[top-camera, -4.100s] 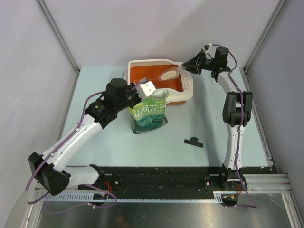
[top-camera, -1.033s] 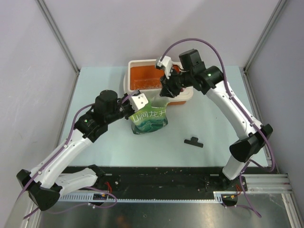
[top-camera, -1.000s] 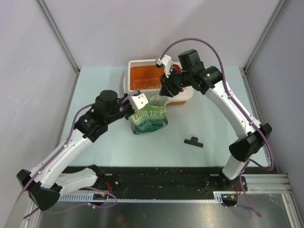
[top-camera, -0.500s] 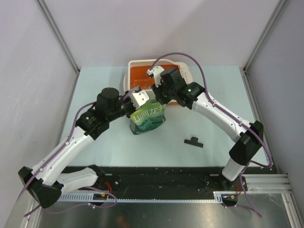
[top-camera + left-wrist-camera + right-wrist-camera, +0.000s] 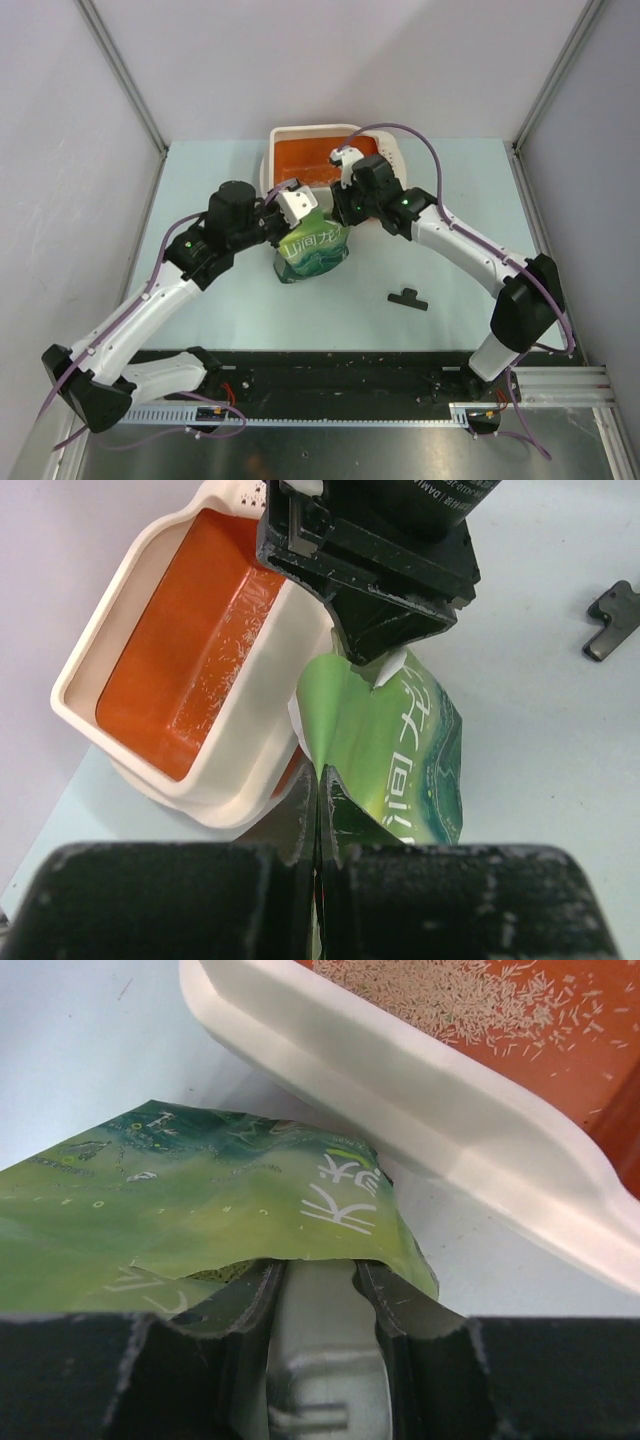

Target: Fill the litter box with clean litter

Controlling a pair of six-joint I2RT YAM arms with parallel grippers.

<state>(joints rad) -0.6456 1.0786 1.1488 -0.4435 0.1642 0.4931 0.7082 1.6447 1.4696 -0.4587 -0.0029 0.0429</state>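
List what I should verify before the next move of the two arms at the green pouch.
1. Left gripper shut on the pouch rim: ok.
2. Right gripper shut on the scoop: ok.
3. Scoop tip inside the pouch mouth: ok.
4. Scoop loaded: cannot tell, the pouch hides it.
5. Litter box close beside the pouch: ok.
6. Litter box filled: not ok, thin litter, orange floor shows.
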